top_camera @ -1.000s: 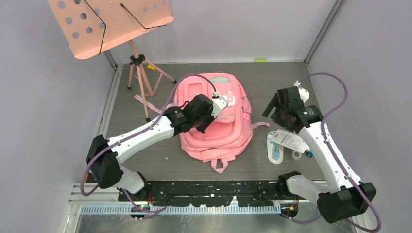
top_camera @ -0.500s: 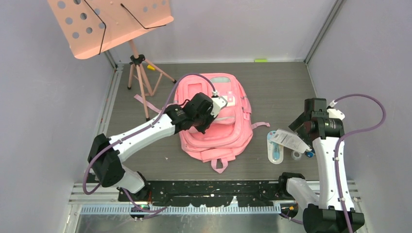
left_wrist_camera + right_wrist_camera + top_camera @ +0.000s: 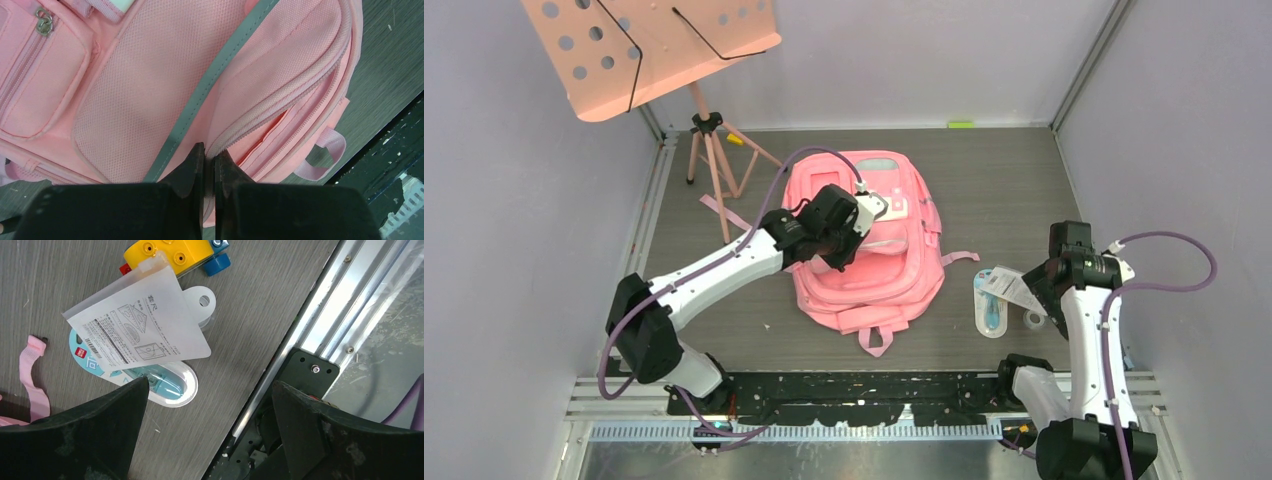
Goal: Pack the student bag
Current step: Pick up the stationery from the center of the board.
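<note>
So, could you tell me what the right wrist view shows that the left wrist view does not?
Right wrist only: the open right gripper, a yellow block, a printed packet and a teal blister pack. Left wrist only: the left gripper, shut at a zip on the student bag's front, and its grey strip. Both: the grey table and a pink strap.

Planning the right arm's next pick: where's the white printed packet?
Top view: the packet lies right of the student bag, overlapping a teal blister pack, near a yellow block, by the right gripper.
</note>
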{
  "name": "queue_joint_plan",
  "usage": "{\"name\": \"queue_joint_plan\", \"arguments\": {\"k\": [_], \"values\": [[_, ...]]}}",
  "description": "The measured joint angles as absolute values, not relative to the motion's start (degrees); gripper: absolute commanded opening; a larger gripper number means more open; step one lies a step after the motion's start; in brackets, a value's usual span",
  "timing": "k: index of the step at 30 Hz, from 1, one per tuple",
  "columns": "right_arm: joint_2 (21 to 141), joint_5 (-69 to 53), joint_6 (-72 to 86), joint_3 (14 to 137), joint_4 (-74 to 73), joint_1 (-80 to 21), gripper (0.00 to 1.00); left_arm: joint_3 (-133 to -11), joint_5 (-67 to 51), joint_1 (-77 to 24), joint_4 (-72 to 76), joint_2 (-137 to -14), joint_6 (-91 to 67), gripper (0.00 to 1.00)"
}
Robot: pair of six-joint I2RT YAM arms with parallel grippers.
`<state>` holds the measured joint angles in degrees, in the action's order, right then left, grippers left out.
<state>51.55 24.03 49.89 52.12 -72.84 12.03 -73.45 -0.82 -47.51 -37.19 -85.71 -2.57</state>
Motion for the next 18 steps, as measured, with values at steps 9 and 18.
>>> {"name": "queue_joint_plan", "arguments": {"k": [9,18], "values": [[49.1,23.3,50.1,47.5,-65.8,12.2,1.00,-73.7,-1.3,-47.3,-37.5,-85.9,-2.6,0.00],[49.1,22.9,51.5,42.2,-59.4,12.2,1.00,-73.8,-3.1,-46.6,-37.6,-86.0,-2.7,0.00]]}}
